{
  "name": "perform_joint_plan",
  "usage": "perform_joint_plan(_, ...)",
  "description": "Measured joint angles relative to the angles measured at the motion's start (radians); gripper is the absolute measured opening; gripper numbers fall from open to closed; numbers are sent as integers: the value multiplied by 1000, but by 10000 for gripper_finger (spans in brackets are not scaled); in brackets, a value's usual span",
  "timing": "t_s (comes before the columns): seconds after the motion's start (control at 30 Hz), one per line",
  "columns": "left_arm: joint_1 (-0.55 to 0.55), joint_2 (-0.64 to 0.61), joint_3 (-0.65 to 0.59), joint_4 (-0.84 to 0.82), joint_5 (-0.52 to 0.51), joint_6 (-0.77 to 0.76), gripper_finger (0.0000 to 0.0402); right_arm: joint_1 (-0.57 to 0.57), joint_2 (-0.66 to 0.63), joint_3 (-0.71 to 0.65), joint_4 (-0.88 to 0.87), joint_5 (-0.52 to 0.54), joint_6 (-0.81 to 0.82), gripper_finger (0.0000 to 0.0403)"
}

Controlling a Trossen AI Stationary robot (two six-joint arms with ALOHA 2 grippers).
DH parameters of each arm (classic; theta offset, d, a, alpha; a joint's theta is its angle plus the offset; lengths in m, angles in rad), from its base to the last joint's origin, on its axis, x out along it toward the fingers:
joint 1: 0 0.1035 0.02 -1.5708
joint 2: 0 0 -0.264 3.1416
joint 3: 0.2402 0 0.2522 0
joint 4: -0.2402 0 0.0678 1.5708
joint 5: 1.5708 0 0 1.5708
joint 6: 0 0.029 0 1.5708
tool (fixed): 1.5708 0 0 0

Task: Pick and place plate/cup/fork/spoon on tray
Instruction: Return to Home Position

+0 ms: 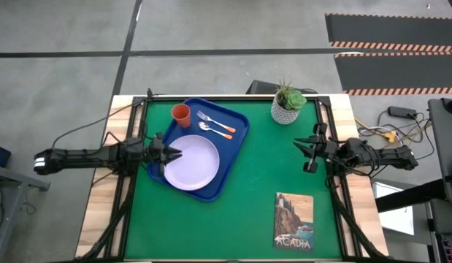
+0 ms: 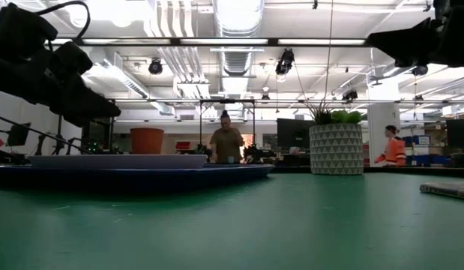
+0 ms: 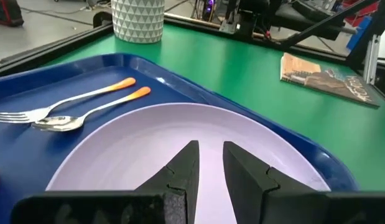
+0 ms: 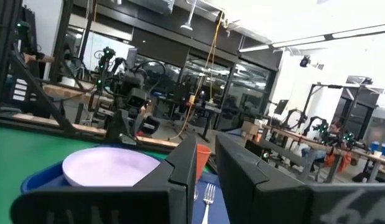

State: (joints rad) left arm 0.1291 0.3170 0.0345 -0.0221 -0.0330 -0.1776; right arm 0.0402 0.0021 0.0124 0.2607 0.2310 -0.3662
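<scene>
We log plate (image 1: 193, 162), cup (image 1: 181, 113), fork (image 1: 211, 120) and spoon (image 1: 215, 129) on the tray (image 1: 229, 146), centre-left. Left tool (image 1: 174, 154) is at the plate's left rim and right tool (image 1: 307, 153) is centre-right. Both are slightly parted and empty.

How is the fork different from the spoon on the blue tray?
The fork ends in thin prongs, but the spoon ends in a round bowl. The spoon lies next to the plate, and the fork lies on the spoon's other side, farther from the plate. Both are silver with orange handles. They lie flat, side by side on the blue tray, with their handles pointing the same way.
</scene>
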Motion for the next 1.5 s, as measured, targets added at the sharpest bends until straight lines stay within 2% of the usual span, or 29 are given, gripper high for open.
perform_joint_plan(0.1,0,19,0,4,0,1,59,0,1,0,-1,10,34,52)
perform_joint_plan(0.3,0,56,1,12,2,1,59,0,17,0,-69,32,208,52)
perform_joint_plan(0.5,0,88,2,12,5,1,59,0,39,0,-149,32,231,52)
perform_joint_plan(0.8,0,134,2,14,6,1,59,0,47,-1,-203,31,456,52)
perform_joint_plan(1.5,0,232,2,15,6,1,59,0,47,-1,-205,32,461,52)
